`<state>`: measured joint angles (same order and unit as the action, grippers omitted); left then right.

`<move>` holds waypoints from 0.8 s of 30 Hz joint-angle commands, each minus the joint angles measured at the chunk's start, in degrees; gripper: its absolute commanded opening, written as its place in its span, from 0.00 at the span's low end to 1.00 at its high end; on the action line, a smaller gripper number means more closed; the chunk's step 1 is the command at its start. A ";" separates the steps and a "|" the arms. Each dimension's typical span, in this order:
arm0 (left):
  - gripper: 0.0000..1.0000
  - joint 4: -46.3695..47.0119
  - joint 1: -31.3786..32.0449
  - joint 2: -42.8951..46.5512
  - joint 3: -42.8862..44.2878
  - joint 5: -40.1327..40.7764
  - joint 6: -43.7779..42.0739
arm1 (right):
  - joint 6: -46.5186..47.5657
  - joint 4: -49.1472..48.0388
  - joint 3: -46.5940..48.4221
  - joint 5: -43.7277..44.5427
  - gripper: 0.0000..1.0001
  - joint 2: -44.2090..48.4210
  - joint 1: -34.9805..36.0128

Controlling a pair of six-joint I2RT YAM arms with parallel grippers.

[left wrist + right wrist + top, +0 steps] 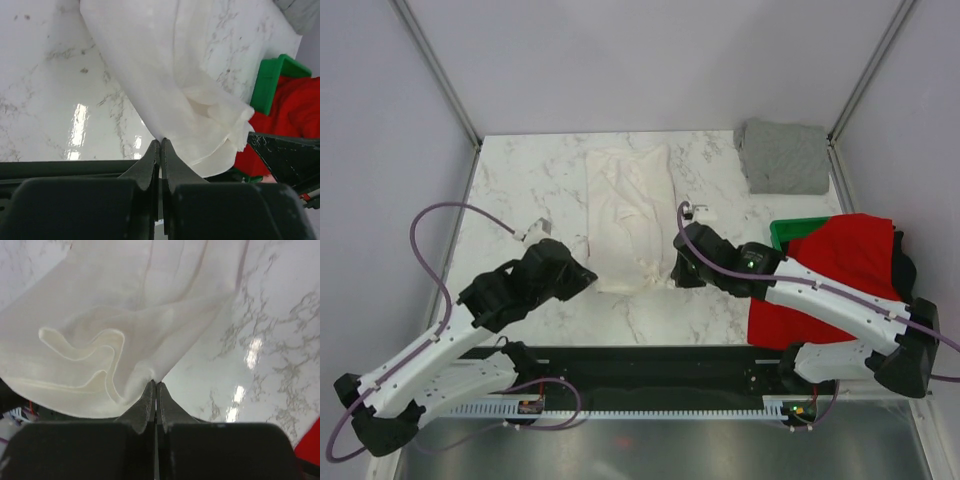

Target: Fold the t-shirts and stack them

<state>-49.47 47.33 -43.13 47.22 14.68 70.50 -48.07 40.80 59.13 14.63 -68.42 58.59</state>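
Observation:
A white t-shirt (626, 212) lies as a long folded strip down the middle of the marble table. My left gripper (590, 277) is shut on its near left corner; the left wrist view shows the cloth (175, 85) pinched at my gripper's tips (161, 142). My right gripper (676, 272) is shut on its near right corner; the right wrist view shows the cloth (110, 335) pinched at my gripper's tips (156, 384). A red t-shirt (825, 280) hangs over the crate at the right. A grey folded t-shirt (783, 156) lies at the back right. A black shirt shows beside the red one.
A green plastic crate (792, 231) stands at the right under the red shirt, also in the left wrist view (272, 80). Metal frame posts rise at the back corners. A black rail runs along the table's near edge (650, 362).

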 commanded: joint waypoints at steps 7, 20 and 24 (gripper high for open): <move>0.02 2.34 -8.71 -16.18 17.20 8.01 -13.88 | 14.41 3.68 19.43 4.44 0.00 -16.72 -9.71; 0.02 14.84 -27.81 -36.39 22.03 -9.13 -24.62 | 23.37 0.25 34.45 -3.73 0.00 -34.58 -21.66; 0.02 16.34 -30.28 -41.14 24.40 -10.72 -25.76 | 24.96 0.34 38.07 -5.14 0.00 -38.88 -23.34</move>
<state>-36.36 18.85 -82.35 68.03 5.28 49.15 -26.35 40.91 93.51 10.11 -105.47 36.64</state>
